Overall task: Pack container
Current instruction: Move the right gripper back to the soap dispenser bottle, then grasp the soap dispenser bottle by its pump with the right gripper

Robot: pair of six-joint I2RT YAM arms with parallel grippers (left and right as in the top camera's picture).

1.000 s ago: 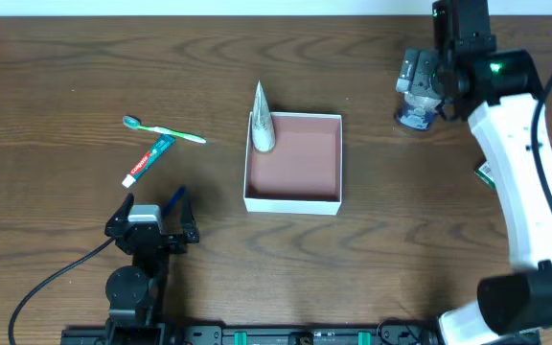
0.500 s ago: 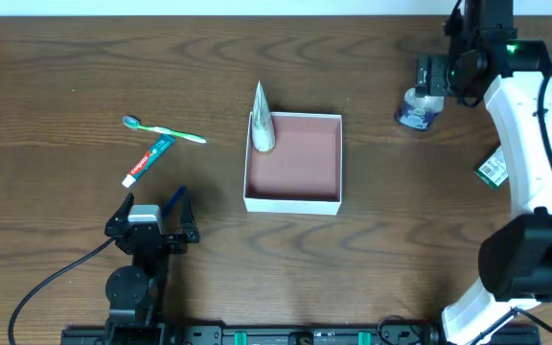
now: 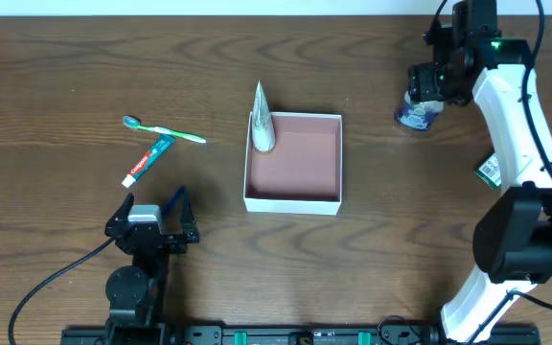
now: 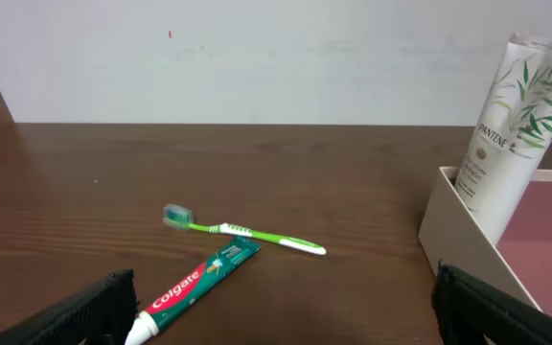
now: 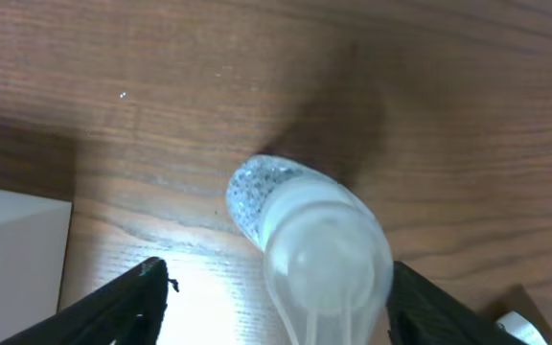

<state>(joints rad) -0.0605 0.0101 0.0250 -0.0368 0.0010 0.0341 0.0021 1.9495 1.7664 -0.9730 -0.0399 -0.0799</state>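
The container (image 3: 293, 199) is a square white-walled box with a pinkish-brown floor at mid table. A white tube (image 3: 262, 123) stands tilted in its far left corner; it also shows in the left wrist view (image 4: 506, 134). A green toothbrush (image 3: 166, 130) and a Colgate toothpaste tube (image 3: 148, 160) lie to its left. My left gripper (image 3: 151, 218) is open and empty near the front edge. My right gripper (image 3: 427, 84) is open above a clear bottle with a speckled blue base (image 3: 416, 113), which stands between its fingers in the right wrist view (image 5: 314, 244).
A small green and white packet (image 3: 490, 171) lies at the right, beside my right arm. The container's white wall (image 4: 468, 251) stands close to my left gripper's right finger. A corner of the box (image 5: 17, 259) shows at the left of the right wrist view.
My right gripper has shifted slightly over the bottle and moved lower. The left arm and the other objects have not moved.
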